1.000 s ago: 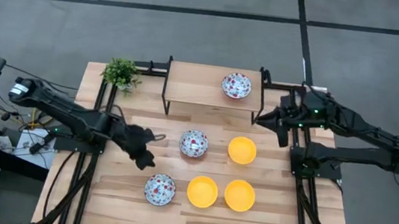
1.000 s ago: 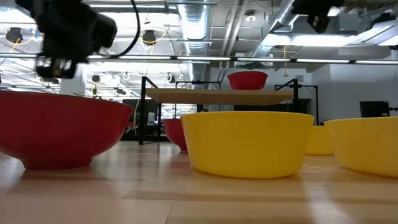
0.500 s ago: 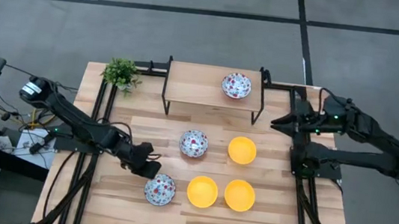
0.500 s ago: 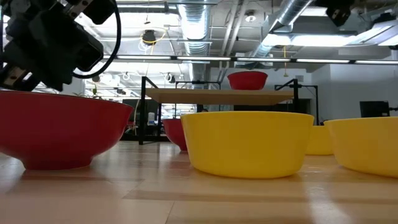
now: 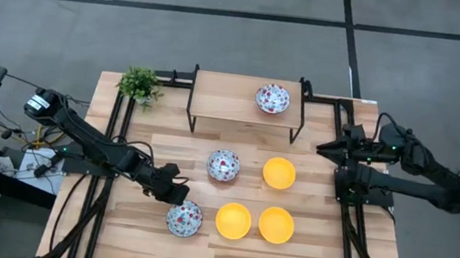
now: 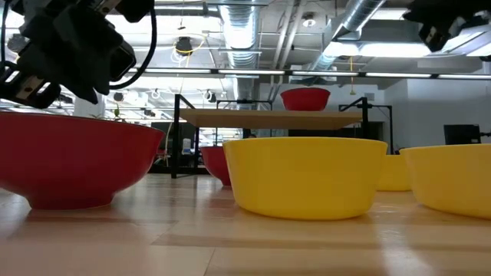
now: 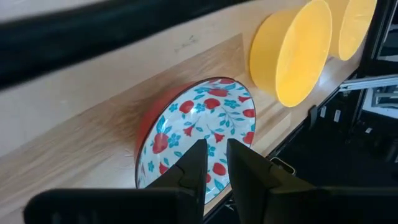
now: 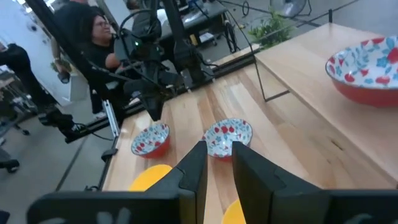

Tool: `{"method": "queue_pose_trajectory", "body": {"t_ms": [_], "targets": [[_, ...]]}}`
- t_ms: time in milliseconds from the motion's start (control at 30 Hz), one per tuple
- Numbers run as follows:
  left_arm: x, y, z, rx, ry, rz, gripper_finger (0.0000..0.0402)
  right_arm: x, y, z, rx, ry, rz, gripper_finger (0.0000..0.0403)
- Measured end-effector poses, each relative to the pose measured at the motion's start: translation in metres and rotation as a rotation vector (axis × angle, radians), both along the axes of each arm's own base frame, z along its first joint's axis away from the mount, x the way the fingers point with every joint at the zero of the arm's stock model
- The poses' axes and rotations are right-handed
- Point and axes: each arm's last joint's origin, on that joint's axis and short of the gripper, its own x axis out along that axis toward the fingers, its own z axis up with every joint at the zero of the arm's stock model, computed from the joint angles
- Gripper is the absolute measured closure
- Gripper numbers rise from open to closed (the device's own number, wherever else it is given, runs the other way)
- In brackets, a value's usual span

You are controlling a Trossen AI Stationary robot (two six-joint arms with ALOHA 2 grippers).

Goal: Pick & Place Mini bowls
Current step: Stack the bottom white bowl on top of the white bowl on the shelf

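Bowl (image 5: pixel 184 218) just beneath left pincer (image 5: pixel 179 194)

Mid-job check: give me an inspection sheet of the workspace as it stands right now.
Surface: wooden table, raised shelf at the back.
Job's things: floral bowl on the shelf; two floral bowls and three yellow bowls on the table.
Clutter: small plant at a back corner.
Grippers: left gripper beside the front floral bowl, fingers narrowly apart, empty; right gripper over the table's right side, empty.
Cables: along the left arm.
Surroundings: seated person.
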Motion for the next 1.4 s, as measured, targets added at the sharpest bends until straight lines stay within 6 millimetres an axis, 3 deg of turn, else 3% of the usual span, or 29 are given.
{"method": "queue_pose_trajectory", "body": {"t_ms": [200,700,1000,1133,1400], "targets": [[-0.001,0.001,-0.001,0.004,0.014,0.003,0.0341,0.001,0.000,-0.010,0.017,-0.019,0.010,0.0339],[-0.003,0.002,-0.002,0.048,0.022,-0.022,0.0341,0.001,0.000,-0.010,0.017,-0.022,0.011,0.0339],[-0.001,0.002,0.001,-0.019,0.036,0.051,0.0341,0.001,0.000,-0.010,0.017,-0.021,0.011,0.0339],[0.006,-0.005,0.019,-0.027,-0.020,0.090,0.0341,0.001,0.000,-0.010,0.019,-0.016,0.011,0.0339],[0.023,-0.017,0.077,0.031,-0.054,0.144,0.0341,0.001,0.000,-0.010,0.018,-0.015,0.011,0.0339]]}}
